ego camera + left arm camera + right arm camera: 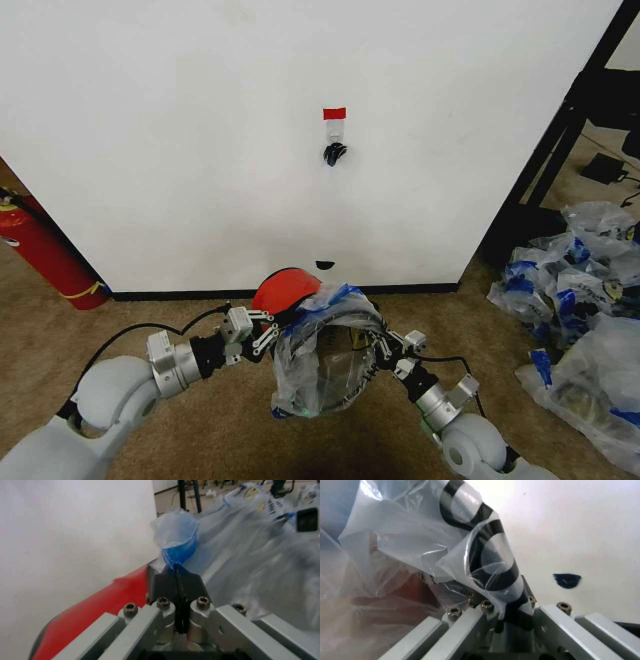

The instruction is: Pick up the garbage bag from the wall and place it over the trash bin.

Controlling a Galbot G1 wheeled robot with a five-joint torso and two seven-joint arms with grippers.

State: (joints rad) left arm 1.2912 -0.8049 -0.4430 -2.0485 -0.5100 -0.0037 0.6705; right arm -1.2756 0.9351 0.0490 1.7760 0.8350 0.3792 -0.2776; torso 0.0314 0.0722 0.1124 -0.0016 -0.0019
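The garbage bag point(318, 378), thin clear plastic with blue and black print, is stretched across the round dark rim of the trash bin point(352, 318) on the carpet before the wall point(200, 150). The bin's red part point(284, 290) shows behind the rim. My left gripper point(272, 330) is shut on the bag's edge at the bin's left side. In the left wrist view, that gripper point(176, 570) pinches a blue fold of the bag point(177, 540). My right gripper point(383, 352) is shut on the bag's right edge. In the right wrist view, it point(506, 609) clamps black-printed bag film point(485, 558).
A hook with a black item hanging from it sits under a red tape strip point(334, 112) on the wall. A red fire extinguisher point(40, 250) stands at the left. A heap of clear-and-blue bags point(580, 300) lies at the right beside a black frame point(555, 140).
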